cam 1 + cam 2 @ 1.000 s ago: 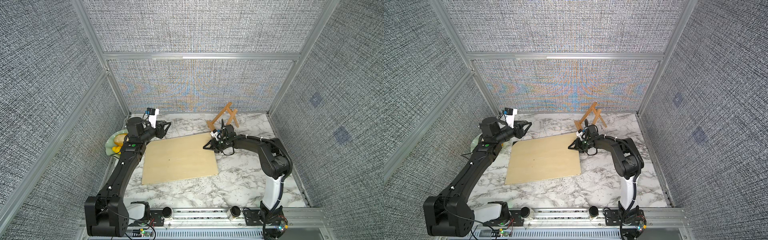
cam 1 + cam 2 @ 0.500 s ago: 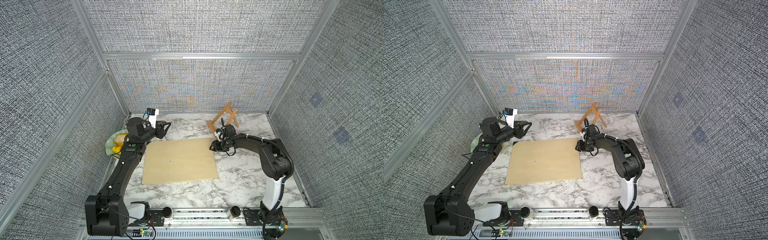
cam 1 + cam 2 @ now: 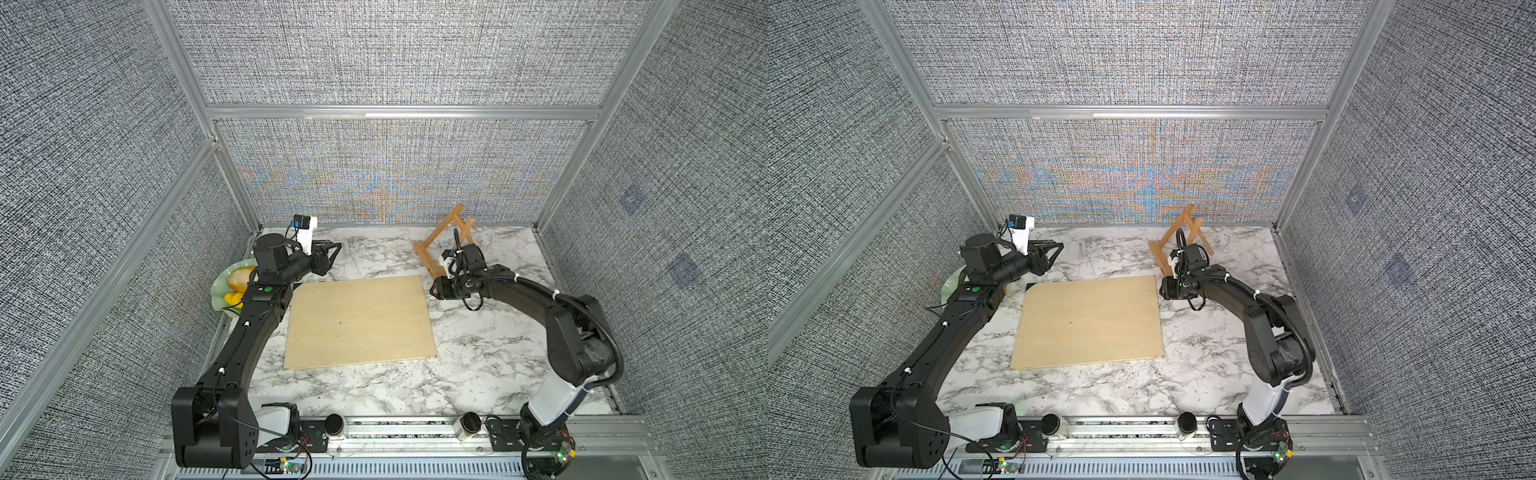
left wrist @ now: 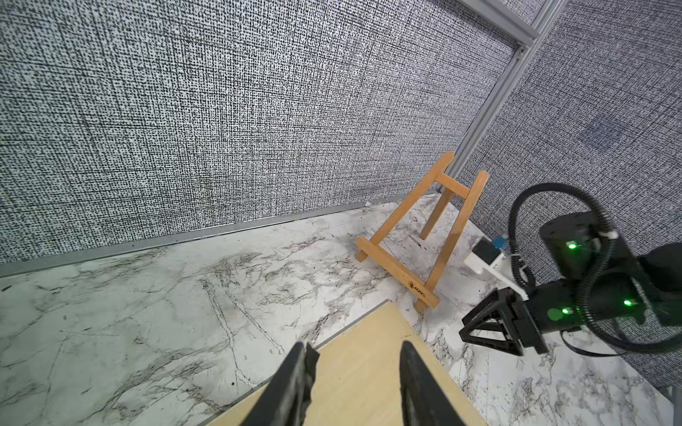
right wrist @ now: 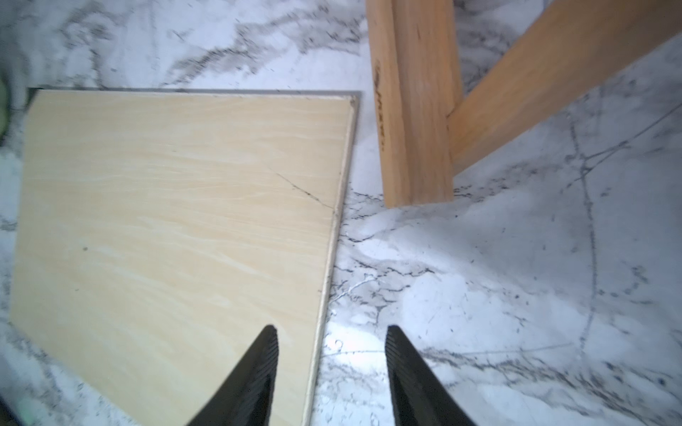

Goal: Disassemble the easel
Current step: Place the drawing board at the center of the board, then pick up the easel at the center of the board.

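Your easel stands upright at the bench's far right corner, its ledge bar just beside the plywood board, not touching. Right tool: parted, empty, over the board's edge. Left tool: parted, empty, near the board's far left corner.

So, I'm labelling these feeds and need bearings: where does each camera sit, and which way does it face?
Top views: high at the front, looking down on the table, board, easel and both arms.
Left wrist: behind the left tool, facing across the table at the easel; own fingers and the right tool show.
Right wrist: looking down past its fingers at the board's edge and the easel's ledge.
Shared: all show board and easel.
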Available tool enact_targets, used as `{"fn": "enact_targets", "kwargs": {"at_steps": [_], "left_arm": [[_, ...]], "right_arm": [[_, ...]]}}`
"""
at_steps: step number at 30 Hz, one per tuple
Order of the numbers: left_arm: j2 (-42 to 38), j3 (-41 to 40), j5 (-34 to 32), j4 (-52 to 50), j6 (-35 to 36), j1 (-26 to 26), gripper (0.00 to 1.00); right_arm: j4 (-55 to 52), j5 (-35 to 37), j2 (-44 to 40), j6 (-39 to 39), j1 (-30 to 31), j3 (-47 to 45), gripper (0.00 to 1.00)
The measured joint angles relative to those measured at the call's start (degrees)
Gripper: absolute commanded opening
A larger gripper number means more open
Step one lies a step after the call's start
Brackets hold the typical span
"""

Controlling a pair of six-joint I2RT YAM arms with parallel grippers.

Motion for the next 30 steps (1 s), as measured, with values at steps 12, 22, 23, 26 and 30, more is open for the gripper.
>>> {"fn": "enact_targets", "kwargs": {"at_steps": [12, 22, 23, 26, 30], "left_arm": [[6.4, 1.3, 2.2, 2.4, -2.7, -0.4, 0.37], [7.5, 2.1, 3.1, 4.4, -3.2, -0.7, 0.37], [7.6, 2.1, 3.1, 4.5, -3.2, -0.7, 0.36], [7.9, 2.1, 3.3, 4.7, -3.4, -0.7, 0.36], [8.2, 2.1, 3.5, 4.7, -3.4, -0.7, 0.36]], "right_arm": [[-0.8, 4.8, -14.9, -0.2, -7.4, 3.3, 0.55], [6.8, 6.6, -10.5, 2.9, -13.0, 5.0, 0.59], [7.9, 6.6, -10.1, 3.3, -13.1, 5.4, 0.59], [10.9, 6.4, -8.7, 4.0, -13.3, 6.6, 0.60], [13.6, 6.8, -6.6, 4.7, -13.3, 8.0, 0.61]]}}
